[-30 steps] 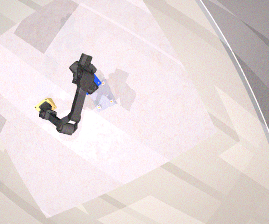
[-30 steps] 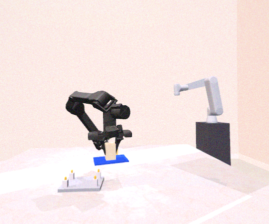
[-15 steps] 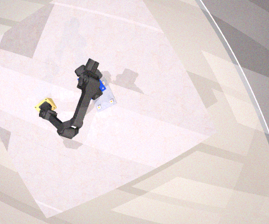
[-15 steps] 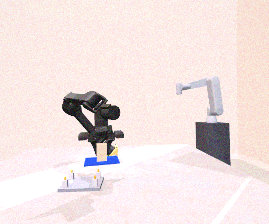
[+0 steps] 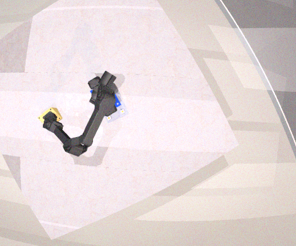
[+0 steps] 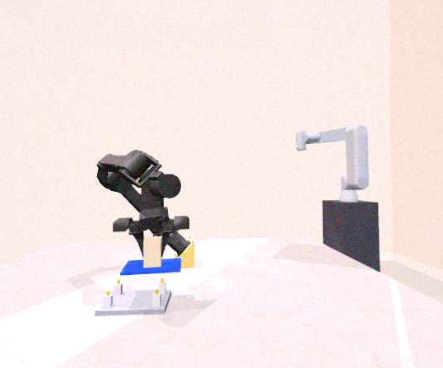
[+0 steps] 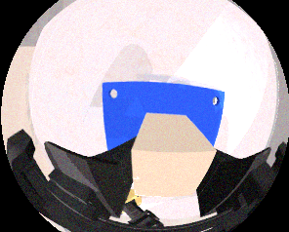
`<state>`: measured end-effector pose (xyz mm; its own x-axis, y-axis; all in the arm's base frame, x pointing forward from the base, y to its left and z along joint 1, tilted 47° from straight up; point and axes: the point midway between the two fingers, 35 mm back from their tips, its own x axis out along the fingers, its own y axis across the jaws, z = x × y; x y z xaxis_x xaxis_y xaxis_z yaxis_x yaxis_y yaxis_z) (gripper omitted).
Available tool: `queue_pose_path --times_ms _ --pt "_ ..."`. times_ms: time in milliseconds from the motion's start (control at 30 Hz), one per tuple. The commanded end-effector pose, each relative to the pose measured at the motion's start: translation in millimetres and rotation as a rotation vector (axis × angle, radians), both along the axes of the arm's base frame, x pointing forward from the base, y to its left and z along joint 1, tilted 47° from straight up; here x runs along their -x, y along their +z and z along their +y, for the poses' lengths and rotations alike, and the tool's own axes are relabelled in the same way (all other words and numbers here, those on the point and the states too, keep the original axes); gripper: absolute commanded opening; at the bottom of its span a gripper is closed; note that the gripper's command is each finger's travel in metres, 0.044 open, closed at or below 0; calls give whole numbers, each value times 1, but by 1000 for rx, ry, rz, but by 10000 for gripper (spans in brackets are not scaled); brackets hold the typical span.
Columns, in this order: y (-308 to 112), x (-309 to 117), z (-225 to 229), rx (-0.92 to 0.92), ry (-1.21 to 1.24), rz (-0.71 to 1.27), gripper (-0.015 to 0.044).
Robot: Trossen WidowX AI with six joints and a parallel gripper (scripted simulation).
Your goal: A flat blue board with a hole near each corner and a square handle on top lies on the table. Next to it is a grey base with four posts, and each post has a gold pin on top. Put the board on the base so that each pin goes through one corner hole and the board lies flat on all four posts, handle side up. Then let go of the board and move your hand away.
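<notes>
Jaws are clamped on the tan square handle (image 6: 152,252) (image 7: 173,172), one finger against each side, so it's a proper grip and not a pinch on air. Going from big stuff to small: the black arm (image 5: 93,126) (image 6: 151,197) bends through the left-middle of the top view, with its gripper (image 5: 100,93) (image 6: 152,249) (image 7: 166,171) pointing down in the exterior view.

Next biggest is the grey base (image 5: 124,115) (image 6: 134,311), lower left in the exterior view, sitting on the table with nothing on its posts. Then the blue board (image 5: 117,100) (image 6: 132,267) (image 7: 122,122), hanging from the handle in the air above the base, handle side up and looking pretty close to level. In the top view it overlaps part of the base, but two gold pins poke out past its lower right edge.

Smallest bits: those gold pins (image 5: 122,111) (image 6: 156,291), one per post, and the corner holes (image 5: 118,103) (image 7: 113,94), two of which show in the wrist view.

So I'd call this the carry-and-line-up step, no pins through yet. Next move imo: shift the board toward the lower right of the top view, match its turn to the base, then lower straight down. Don't let go until it's flat on all four posts.
</notes>
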<state>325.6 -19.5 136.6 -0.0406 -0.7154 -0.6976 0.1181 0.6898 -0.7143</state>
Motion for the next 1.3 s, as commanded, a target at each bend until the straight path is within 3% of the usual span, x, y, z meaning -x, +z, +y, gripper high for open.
queue_pose_path --times_ms 0,367,1267 --pt "13 -1 -8 5 -11 -29 0" --pt "30 1 -26 17 -49 -64 0" --pt "19 2 -41 15 -56 -55 0"
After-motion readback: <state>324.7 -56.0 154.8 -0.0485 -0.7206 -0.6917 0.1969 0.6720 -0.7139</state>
